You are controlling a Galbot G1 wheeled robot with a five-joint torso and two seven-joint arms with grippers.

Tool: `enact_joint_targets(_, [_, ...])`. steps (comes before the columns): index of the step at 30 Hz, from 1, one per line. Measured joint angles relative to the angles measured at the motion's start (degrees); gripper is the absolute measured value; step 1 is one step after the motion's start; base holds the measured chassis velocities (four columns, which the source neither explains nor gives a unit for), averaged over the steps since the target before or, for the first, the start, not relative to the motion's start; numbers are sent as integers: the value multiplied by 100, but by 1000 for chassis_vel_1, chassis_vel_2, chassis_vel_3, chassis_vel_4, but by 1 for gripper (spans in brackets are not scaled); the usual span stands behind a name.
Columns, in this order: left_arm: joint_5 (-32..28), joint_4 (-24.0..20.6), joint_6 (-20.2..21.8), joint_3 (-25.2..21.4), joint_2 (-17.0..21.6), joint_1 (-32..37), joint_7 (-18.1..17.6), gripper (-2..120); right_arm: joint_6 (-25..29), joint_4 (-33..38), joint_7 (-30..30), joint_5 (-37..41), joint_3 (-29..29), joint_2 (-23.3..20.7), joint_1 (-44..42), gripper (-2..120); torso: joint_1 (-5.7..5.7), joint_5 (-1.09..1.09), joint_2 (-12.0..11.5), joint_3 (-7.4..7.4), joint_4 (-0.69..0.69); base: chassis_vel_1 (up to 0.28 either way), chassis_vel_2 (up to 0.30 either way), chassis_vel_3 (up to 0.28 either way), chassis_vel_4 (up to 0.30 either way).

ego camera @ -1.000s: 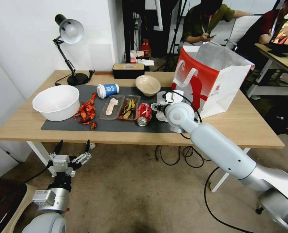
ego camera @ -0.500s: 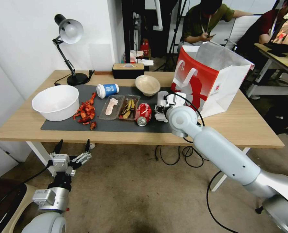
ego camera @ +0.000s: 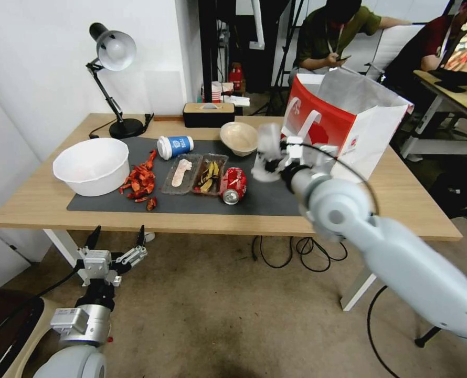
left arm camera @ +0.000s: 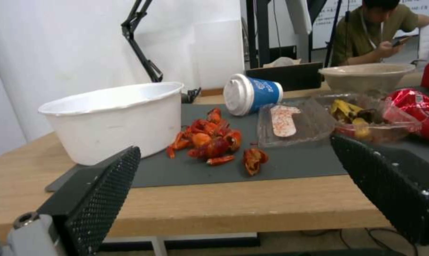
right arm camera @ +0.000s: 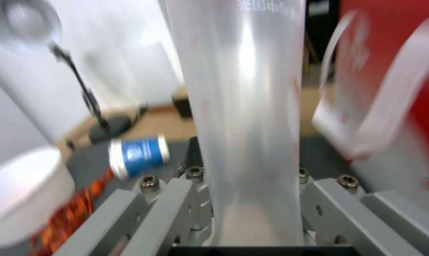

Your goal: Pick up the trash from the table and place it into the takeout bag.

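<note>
My right gripper [ego camera: 273, 157] is shut on the clear white-lidded cup [ego camera: 267, 151], holding it above the dark mat just in front of the red-and-white takeout bag [ego camera: 343, 126]. The right wrist view has the cup [right arm camera: 247, 106] upright between the jaws, with the bag's handles [right arm camera: 366, 117] close beside it. The crushed red can [ego camera: 233, 184], the beige paper bowl [ego camera: 239, 137] and the blue-sleeved coffee cup [ego camera: 174, 146], on its side, lie on the mat of the table [ego camera: 401, 205]. My left gripper [ego camera: 115, 244] hangs open below the table's front edge.
On the left of the mat stand a large white bowl [ego camera: 92, 165], a heap of red crayfish shells [ego camera: 139, 181] and two clear trays [ego camera: 194, 173] with scraps. A desk lamp [ego camera: 113, 52] and a tissue box [ego camera: 208, 114] sit at the back edge. Cables lie under the table.
My right arm has lifted the clear cup off the mat and carried it up and back toward the bag. The left arm has stayed where it was.
</note>
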Motion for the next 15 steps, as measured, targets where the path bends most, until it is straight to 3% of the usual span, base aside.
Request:
enact_joint_targets(5, [84, -14, 0, 46, -49, 32, 8, 100, 49, 371, -269, 274, 821, -541, -7, 11, 0, 1, 1, -1, -1, 0, 0, 0, 0])
enact_joint_targets(9, [132, -28, 0, 83, -79, 39, 19, 100, 73, 471, -421, 273, 1154, -779, 105, 11, 0, -1, 1, -1, -1, 0, 0, 0, 0])
enact_joint_targets(15, [217, -83, 4, 151, -114, 79, 45, 100, 149, -72, -879, -417, 1649, -1216, 457, 11, 0, 1, 1, -1, 1, 0, 0, 0, 0])
